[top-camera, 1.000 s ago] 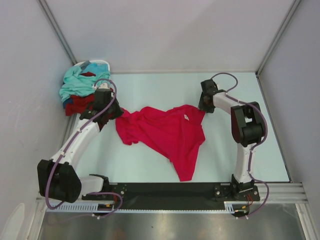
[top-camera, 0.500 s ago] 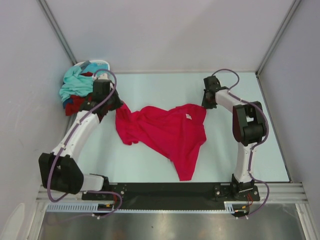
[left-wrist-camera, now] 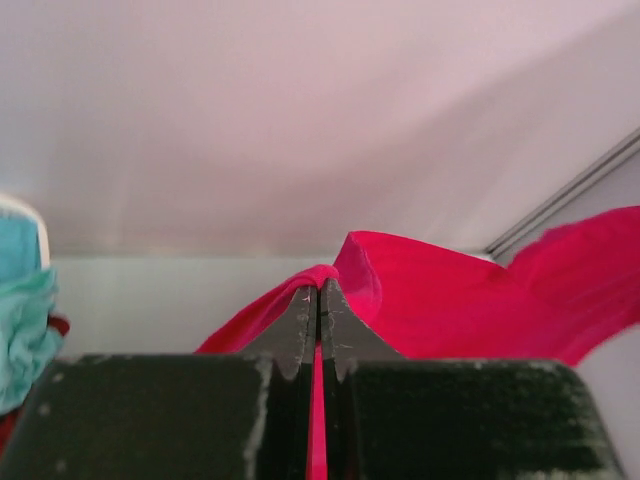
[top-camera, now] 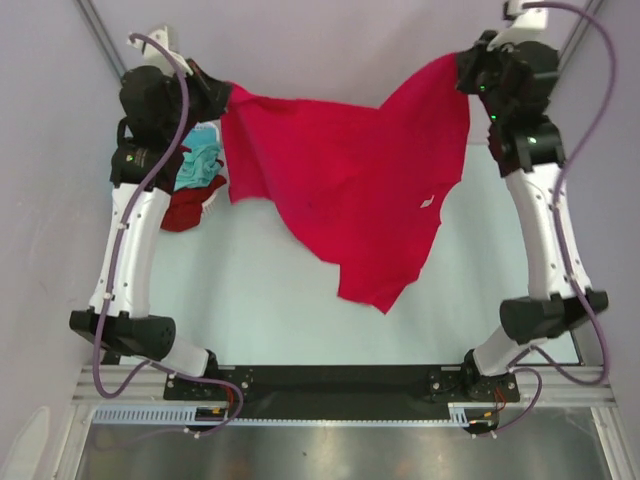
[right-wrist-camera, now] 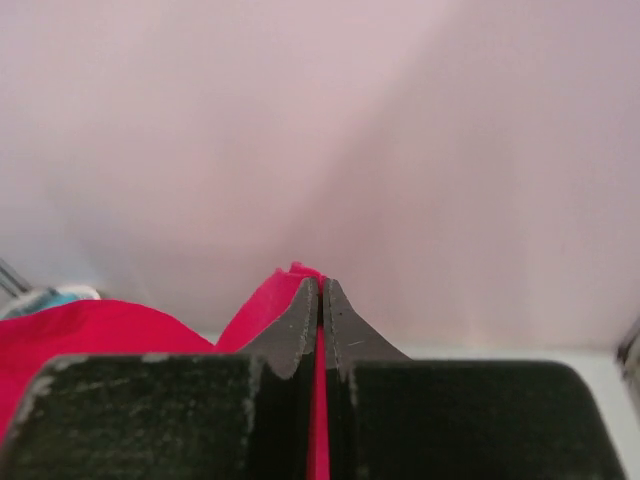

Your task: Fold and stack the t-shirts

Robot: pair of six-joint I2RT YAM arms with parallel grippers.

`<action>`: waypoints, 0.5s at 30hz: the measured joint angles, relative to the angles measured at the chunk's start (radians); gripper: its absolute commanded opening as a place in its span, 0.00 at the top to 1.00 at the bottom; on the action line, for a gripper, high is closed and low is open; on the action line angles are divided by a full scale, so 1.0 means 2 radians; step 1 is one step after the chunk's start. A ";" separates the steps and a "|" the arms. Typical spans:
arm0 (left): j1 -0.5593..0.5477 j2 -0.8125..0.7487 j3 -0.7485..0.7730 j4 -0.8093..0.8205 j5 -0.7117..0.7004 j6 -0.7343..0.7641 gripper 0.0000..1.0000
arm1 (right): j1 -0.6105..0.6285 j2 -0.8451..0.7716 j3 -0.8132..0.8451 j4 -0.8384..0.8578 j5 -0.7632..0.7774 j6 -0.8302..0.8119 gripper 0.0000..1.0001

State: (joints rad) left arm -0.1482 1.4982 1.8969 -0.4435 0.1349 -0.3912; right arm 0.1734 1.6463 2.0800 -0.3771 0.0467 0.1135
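Left gripper (left-wrist-camera: 319,292) and right gripper (right-wrist-camera: 320,287) each pinch the crimson-pink t-shirt's (top-camera: 350,170) edge high above the table (top-camera: 250,300); those seemingly shallow bites could slip, dropping it crumpled.

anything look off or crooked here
The pink shirt, pinched in the left fingers and right fingers above the table, hangs lopsided: its lower edge slants to one drooping point instead of a level hem. A small white tag shows too.

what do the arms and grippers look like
The left arm and right arm have white links and bulky black joints, with purplish-grey cables looping alongside. The left gripper and right gripper are black, each with two tapered, rough-textured fingers.
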 measured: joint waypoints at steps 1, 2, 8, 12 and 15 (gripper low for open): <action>0.000 0.000 0.012 0.002 0.002 0.000 1.00 | 0.001 -0.022 0.003 0.007 -0.005 -0.007 1.00; 0.000 -0.001 0.028 0.002 0.003 0.000 1.00 | 0.001 -0.039 0.006 0.012 -0.006 -0.011 1.00; 0.000 -0.010 0.099 -0.018 -0.014 0.000 1.00 | 0.000 -0.102 0.040 0.024 -0.013 -0.034 1.00; 0.000 -0.037 0.115 -0.047 -0.042 -0.002 1.00 | 0.000 -0.104 0.072 0.014 -0.015 -0.043 1.00; 0.001 -0.056 0.120 -0.068 -0.067 -0.010 1.00 | 0.000 -0.104 0.081 0.002 -0.015 -0.045 1.00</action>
State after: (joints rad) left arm -0.1459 1.3853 2.1368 -0.5797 0.0010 -0.4110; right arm 0.1726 1.4376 2.2417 -0.3721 0.0170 0.0242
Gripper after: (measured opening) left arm 0.008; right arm 0.012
